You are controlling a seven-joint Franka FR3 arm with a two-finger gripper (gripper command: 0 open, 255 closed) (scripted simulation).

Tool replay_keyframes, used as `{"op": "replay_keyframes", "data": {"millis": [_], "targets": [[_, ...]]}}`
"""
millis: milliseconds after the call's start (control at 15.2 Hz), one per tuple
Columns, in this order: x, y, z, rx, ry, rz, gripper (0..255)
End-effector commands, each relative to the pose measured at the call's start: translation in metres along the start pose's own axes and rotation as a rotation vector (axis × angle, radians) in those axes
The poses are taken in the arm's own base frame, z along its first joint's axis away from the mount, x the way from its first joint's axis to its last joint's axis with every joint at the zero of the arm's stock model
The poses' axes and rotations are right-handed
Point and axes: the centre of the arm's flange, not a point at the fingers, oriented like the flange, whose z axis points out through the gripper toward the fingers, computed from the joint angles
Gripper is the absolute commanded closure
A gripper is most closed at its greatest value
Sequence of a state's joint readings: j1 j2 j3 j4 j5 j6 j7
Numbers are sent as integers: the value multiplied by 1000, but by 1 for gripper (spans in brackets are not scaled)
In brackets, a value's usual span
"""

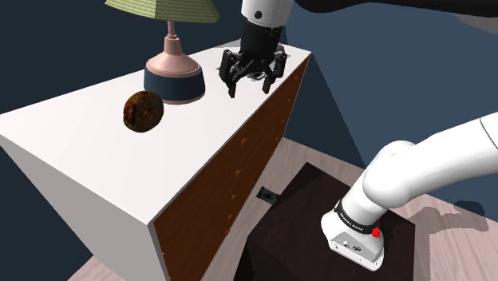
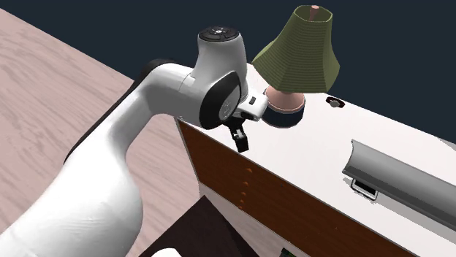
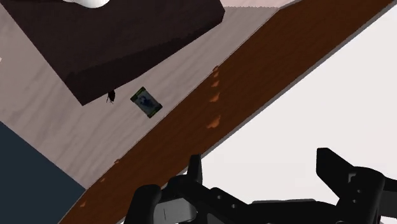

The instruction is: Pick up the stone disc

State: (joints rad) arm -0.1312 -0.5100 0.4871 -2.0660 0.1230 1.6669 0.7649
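The stone disc (image 1: 144, 111) is a mottled brown round piece standing on edge on the white cabinet top (image 1: 80, 152), to the left of the lamp in the shoulder view. In the second exterior view the disc (image 2: 334, 101) is a small dark shape beyond the lamp. My black gripper (image 1: 250, 88) hangs open above the top's far corner, on the other side of the lamp from the disc, with nothing between its fingers. In the wrist view the gripper (image 3: 262, 167) looks down at the white top by the cabinet's brown front edge.
A lamp (image 1: 174, 76) with a pink stem, dark blue base and green shade stands between gripper and disc. A long grey object (image 2: 402, 179) lies on the top. A small green card (image 3: 146, 102) lies on the wooden floor beside the dark stand (image 1: 319, 231).
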Motion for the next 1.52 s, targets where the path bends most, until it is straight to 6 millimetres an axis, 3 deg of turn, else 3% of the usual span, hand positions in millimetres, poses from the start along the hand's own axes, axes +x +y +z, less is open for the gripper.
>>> {"op": "replay_keyframes", "data": {"millis": [0,462,990,1452], "targets": [[3,-28,3,0,0,74,0],[31,-117,6,-8,4,310,0],[87,-207,10,-16,10,580,0],[89,-215,42,-17,10,602,0]]}}
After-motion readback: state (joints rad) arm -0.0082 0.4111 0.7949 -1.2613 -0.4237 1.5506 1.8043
